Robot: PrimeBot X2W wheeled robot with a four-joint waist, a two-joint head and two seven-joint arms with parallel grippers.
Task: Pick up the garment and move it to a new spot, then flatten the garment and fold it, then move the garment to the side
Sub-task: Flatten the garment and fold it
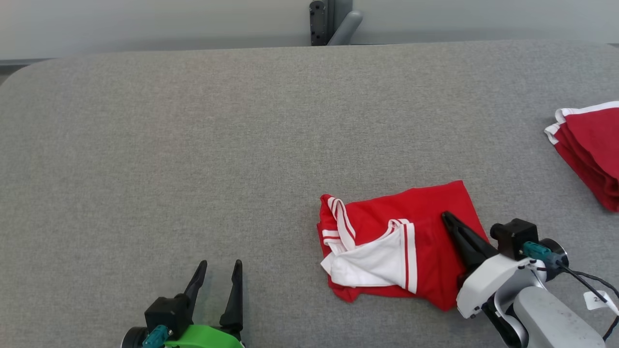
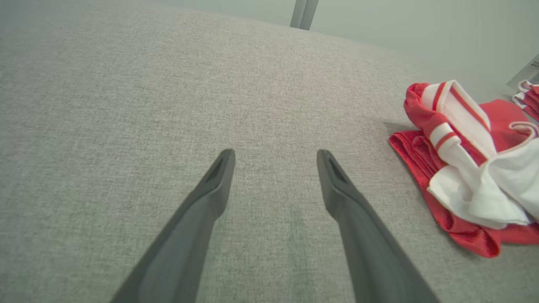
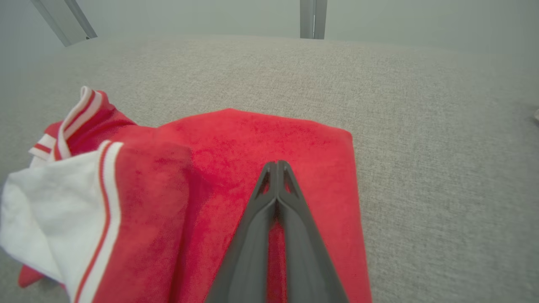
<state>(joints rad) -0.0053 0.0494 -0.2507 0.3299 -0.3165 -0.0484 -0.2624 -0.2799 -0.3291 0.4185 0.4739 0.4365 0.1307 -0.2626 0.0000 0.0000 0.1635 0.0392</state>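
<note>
The garment point(image 1: 425, 212) is a red piece with white striped trim, lying loosely folded on the grey table point(image 1: 193, 145), right of centre near the front. My right gripper point(image 1: 447, 217) lies over its right half with both dark fingers pressed together, shut. In the right wrist view the closed gripper point(image 3: 277, 164) points across the red cloth point(image 3: 252, 139), and no fabric shows between the tips. My left gripper point(image 1: 220, 265) stands open at the lower left, well clear of the garment. The left wrist view shows its spread gripper point(image 2: 276, 153) over bare table, the garment point(image 2: 463, 126) to its right.
A second folded red garment with white trim point(image 1: 587, 140) lies at the table's right edge, also visible far off as a red pile point(image 2: 528, 94). A dark post point(image 1: 321, 21) rises behind the table's far edge. Grey table surface spreads to the left and back.
</note>
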